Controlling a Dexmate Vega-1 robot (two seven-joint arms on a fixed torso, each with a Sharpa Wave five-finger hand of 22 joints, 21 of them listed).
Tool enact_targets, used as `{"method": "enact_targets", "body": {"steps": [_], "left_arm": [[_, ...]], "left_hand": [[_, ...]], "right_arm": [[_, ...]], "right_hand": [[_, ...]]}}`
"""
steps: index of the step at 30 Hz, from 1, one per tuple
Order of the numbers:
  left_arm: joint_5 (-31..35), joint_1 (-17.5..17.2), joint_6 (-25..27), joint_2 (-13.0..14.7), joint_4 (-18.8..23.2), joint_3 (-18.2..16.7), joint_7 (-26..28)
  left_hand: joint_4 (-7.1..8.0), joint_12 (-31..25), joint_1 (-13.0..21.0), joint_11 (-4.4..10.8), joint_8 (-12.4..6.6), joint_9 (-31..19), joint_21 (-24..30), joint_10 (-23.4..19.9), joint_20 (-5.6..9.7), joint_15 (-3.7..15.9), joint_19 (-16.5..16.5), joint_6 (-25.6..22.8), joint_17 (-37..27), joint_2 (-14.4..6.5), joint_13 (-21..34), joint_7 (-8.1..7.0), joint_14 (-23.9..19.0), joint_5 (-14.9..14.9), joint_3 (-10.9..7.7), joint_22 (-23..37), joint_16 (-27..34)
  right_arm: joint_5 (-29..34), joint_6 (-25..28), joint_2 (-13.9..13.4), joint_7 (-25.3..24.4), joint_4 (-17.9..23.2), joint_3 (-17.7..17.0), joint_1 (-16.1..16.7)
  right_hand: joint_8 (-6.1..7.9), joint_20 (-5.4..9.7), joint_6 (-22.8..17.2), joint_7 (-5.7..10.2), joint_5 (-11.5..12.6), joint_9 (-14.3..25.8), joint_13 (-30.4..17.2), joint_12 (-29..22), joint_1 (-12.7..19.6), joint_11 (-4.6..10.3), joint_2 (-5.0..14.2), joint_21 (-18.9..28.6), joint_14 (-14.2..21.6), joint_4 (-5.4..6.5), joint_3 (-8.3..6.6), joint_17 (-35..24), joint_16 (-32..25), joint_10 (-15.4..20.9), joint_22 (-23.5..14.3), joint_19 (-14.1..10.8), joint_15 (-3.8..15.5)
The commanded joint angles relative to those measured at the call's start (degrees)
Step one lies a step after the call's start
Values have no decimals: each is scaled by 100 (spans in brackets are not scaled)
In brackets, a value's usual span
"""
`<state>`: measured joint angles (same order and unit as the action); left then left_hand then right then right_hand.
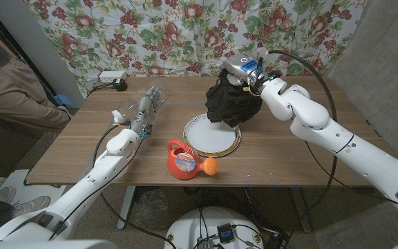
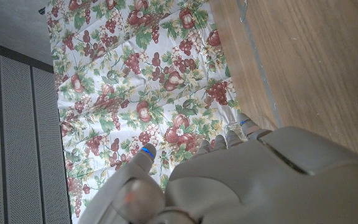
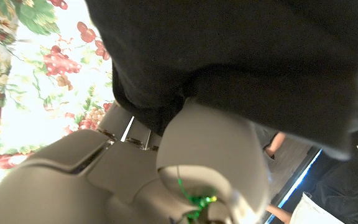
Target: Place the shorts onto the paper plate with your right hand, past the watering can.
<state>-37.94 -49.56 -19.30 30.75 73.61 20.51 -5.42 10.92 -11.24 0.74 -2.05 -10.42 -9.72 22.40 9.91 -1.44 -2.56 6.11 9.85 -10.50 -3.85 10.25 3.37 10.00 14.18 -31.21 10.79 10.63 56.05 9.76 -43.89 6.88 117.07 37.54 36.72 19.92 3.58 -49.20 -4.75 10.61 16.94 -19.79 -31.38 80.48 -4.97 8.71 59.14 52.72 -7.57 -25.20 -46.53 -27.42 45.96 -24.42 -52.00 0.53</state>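
Note:
The black shorts [image 1: 232,102] hang bunched from my right hand [image 1: 244,71], which grips them from above at the table's far middle. Their lower folds droop over the far right rim of the white paper plate [image 1: 211,133]. In the right wrist view the dark cloth [image 3: 241,56] covers my right hand's fingers [image 3: 213,155]. The orange watering can [image 1: 184,159] stands just in front of the plate, spout pointing right. My left hand [image 1: 144,111] is above the table's left side with fingers apart, holding nothing; the left wrist view looks along its back [image 2: 241,180].
A flowered curtain [image 1: 185,31] hangs behind the table. A white power strip [image 1: 109,78] lies at the far left corner. A person's leg [image 1: 12,83] shows at the far left. Bare wood [image 1: 309,159] lies right of the plate.

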Motion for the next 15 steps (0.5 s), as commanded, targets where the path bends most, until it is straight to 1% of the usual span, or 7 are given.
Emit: {"method": "enact_targets", "body": {"steps": [1, 4, 5, 6, 9, 11, 15], "left_arm": [[-24, 35, -11, -26, -66, 1, -38], [-6, 36, -12, -20, -63, 8, -35], [-21, 35, -10, -22, -64, 6, -51], [-14, 33, -5, -15, -58, 8, -45], [-18, 23, -11, -18, -49, 3, -36], [-10, 10, -17, -11, -34, 0, -25], [-18, -21, -4, 3, 2, -4, -16]], "left_hand": [[-24, -39, 12, 3, -18, -35, -5, 231, 6, 12, -41, 94, -20, -643, 27, 13, 320, 41, -5, 9, 37], [-25, -37, 14, 15, -18, -34, -8, 234, 5, 20, -40, 92, -19, -644, 26, 10, 319, 42, -7, 9, 37], [-25, -37, 15, -2, -17, -34, -9, 233, 3, 27, -40, 93, -19, -644, 26, 9, 321, 42, -8, 9, 36], [-25, -37, 15, -4, -17, -34, -9, 232, 1, 27, -40, 92, -19, -644, 26, 10, 321, 42, -8, 9, 36], [-26, -36, 17, 0, -20, -34, -11, 233, 3, 20, -42, 83, -19, -644, 26, 2, 319, 43, -10, 8, 36], [-26, -35, 18, 3, -21, -34, -13, 233, 4, 21, -42, 79, -18, -644, 26, 2, 317, 44, -12, 8, 36], [-28, -35, 20, -3, -19, -34, -15, 230, 1, 19, -43, 78, -18, -644, 26, 2, 316, 45, -15, 8, 36]], "right_arm": [[90, -214, 74, 49, 126, 44, 0], [83, -269, 81, 49, 165, 33, 24], [104, -282, 84, 33, 174, 34, 34], [92, -300, 87, 40, 184, 30, 41], [115, -350, 87, 31, 212, 29, 69], [99, -382, 95, 29, 229, 22, 91], [111, -454, 100, 55, 283, 29, 121]], "right_hand": [[-29, 922, -75, -163, 16, 4, -506, 10, 141, -107, 110, 52, 603, 12, 16, -45, 2, 96, 2, 390, 1102], [-40, 924, -81, -197, 16, -2, -505, 23, 142, -141, 113, 68, 577, 18, 17, -63, 8, 92, 10, 404, 1089], [-47, 924, -72, -194, 16, -3, -506, 31, 143, -160, 113, 72, 571, 19, 17, -68, 8, 78, 12, 408, 1086], [-62, 925, -59, -234, 15, -7, -508, 52, 145, -183, 116, 83, 553, 22, 17, -81, 10, 40, 17, 416, 1075], [-93, 928, -22, -259, 16, -14, -510, 81, 162, -228, 121, 98, 525, 18, 10, -102, 14, 1, 29, 438, 1079], [-102, 929, -20, -274, 16, -17, -513, 87, 172, -233, 124, 104, 510, 14, 5, -112, 17, -4, 35, 449, 1081], [-114, 925, -35, -332, 14, -24, -518, 95, 178, -294, 127, 122, 484, 19, 4, -134, 17, 5, 45, 467, 1077]]}}
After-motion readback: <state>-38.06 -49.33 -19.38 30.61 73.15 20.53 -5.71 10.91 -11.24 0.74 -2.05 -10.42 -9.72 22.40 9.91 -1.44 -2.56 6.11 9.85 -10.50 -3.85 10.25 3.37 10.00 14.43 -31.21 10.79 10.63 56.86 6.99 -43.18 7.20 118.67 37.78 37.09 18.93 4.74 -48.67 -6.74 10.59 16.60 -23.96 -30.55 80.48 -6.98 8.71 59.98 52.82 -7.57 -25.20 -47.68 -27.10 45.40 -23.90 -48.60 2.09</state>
